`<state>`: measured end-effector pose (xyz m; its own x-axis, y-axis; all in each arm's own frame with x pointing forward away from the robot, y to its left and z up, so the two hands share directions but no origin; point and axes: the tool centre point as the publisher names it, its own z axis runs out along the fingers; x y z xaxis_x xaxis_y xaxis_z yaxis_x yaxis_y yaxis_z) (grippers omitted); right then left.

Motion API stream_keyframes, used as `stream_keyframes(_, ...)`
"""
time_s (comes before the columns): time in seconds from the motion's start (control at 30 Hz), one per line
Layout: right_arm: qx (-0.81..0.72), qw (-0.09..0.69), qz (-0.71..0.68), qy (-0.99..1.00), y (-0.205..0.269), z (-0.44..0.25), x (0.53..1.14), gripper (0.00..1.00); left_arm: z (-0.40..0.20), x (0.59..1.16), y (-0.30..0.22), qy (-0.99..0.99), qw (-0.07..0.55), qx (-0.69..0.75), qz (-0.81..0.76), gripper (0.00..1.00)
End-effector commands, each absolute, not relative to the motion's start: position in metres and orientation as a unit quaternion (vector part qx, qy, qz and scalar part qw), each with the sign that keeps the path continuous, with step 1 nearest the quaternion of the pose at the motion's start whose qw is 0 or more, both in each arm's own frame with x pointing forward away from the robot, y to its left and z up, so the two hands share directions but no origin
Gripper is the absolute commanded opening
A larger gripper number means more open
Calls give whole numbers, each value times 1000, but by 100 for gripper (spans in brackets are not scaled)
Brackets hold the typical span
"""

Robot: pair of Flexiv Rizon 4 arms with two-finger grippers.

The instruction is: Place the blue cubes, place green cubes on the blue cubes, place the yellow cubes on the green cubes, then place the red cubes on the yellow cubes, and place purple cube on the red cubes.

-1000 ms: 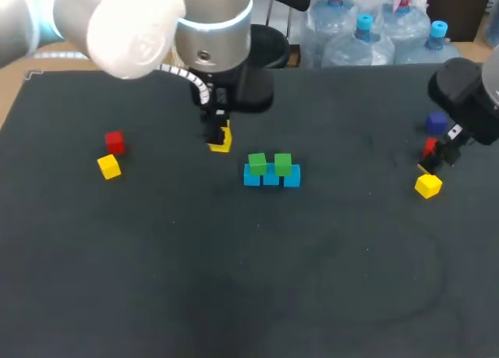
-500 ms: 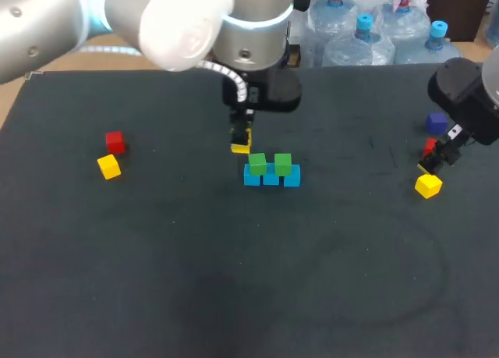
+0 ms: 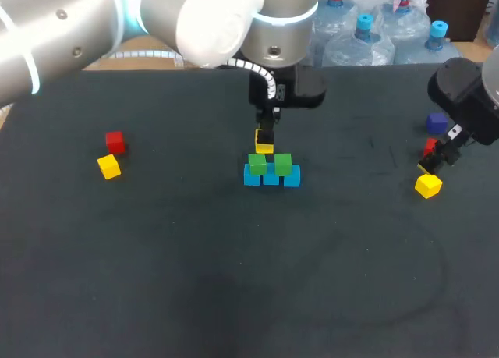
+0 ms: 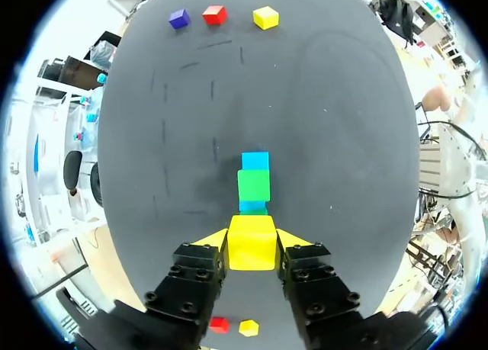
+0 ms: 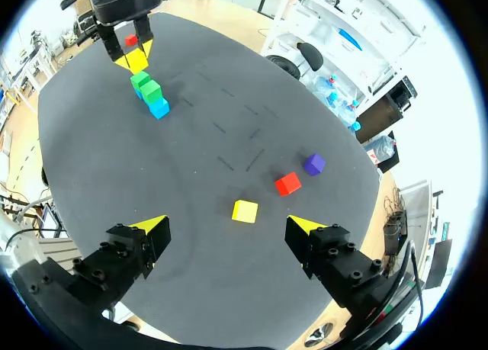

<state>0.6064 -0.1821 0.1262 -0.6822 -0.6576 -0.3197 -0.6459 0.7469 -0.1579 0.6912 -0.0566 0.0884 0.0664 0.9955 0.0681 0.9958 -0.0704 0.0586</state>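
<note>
- Tracking the left gripper (image 3: 265,142): a second ago it was well to the left of the stack; it has since travelled right and now hangs just over the stack's left end.
- Its fingers are clenched on a yellow cube (image 3: 264,147) from two sides; the left wrist view shows that cube (image 4: 252,243) squarely between the yellow tips.
- Stack unchanged: row of blue cubes (image 3: 270,177) side by side with small gaps near table centre, two green cubes (image 3: 257,164) on top.
- In the left wrist view the held cube covers the near end of the row; one green cube and blue show just ahead of it.
- Right gripper (image 3: 437,161) has not moved. Fingers released, spread wide, nothing between them (image 5: 229,226).
- Near it, by the table's right edge: loose yellow cube (image 3: 427,186), red cube (image 3: 429,146), purple cube (image 3: 436,123), set apart from each other.
- Left side: second red cube (image 3: 115,142) and another yellow cube (image 3: 109,167), close together, well apart from the stack.
- Table (image 3: 234,280): broad dark open stretch between the stack and the near edge; open ground also on both flanks of the stack.
</note>
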Motion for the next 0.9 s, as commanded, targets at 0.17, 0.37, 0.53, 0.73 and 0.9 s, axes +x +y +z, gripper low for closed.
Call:
stream_keyframes(0.17, -354, 183, -17, 917, -182, 125, 606, 100, 81, 696, -62, -681, 21, -731, -40, 0)
stream_keyframes(0.37, -354, 183, -17, 917, -182, 125, 606, 100, 77, 699, -61, -692, 27, -720, -38, 0)
stream_keyframes(0.53, -354, 183, -17, 917, -182, 125, 606, 100, 73, 700, -63, -700, 33, -712, -34, 0)
stream_keyframes(0.73, -354, 183, -17, 917, -182, 125, 606, 100, 69, 700, -67, -705, 37, -708, -31, 0)
stream_keyframes(0.9, -354, 183, -17, 917, -182, 125, 606, 100, 67, 699, -68, -705, 40, -707, -30, 0)
